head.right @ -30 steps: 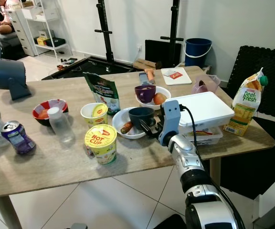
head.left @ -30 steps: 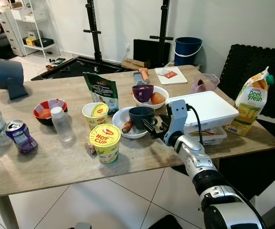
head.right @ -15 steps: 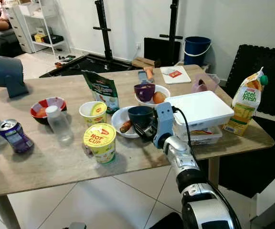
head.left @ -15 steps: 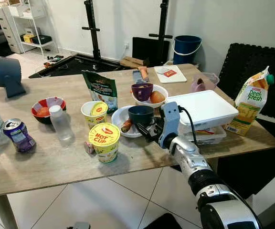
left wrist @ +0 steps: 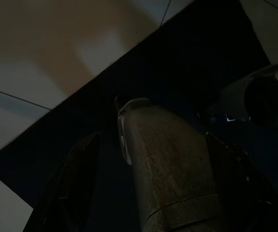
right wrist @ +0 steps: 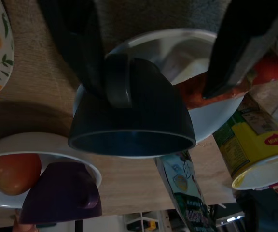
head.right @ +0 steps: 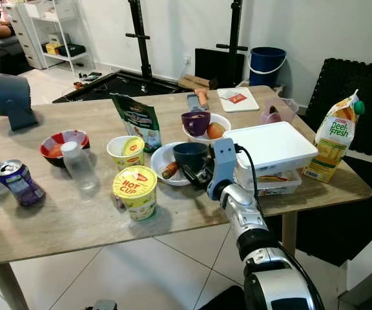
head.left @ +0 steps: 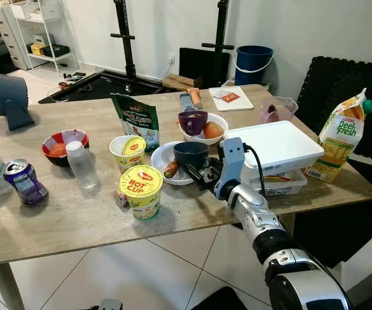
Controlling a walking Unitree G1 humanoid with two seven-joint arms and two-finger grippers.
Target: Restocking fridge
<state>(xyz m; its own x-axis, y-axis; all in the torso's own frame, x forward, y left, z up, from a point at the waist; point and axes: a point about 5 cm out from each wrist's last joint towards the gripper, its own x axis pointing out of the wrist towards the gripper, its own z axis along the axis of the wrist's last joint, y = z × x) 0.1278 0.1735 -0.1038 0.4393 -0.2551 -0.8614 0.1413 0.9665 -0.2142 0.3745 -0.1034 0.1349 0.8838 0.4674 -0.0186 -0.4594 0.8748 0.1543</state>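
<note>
Dark cup (head.left: 190,155) dead ahead of right gripper (head.left: 201,174)
Fingers apart, straddling its handle; cup sits just ahead of the tips on the white plate (head.left: 159,157).

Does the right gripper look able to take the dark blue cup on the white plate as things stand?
Probably yes: the right gripper is open at the dark blue cup on the white plate, its fingers flanking the handle, nothing between.

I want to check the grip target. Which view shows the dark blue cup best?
The right wrist view: the dark blue cup is large there, handle and rim clear, between the right gripper's open fingers. Both eye views show it small, sitting in a white bowl on the table. The left wrist view is dark.
</note>
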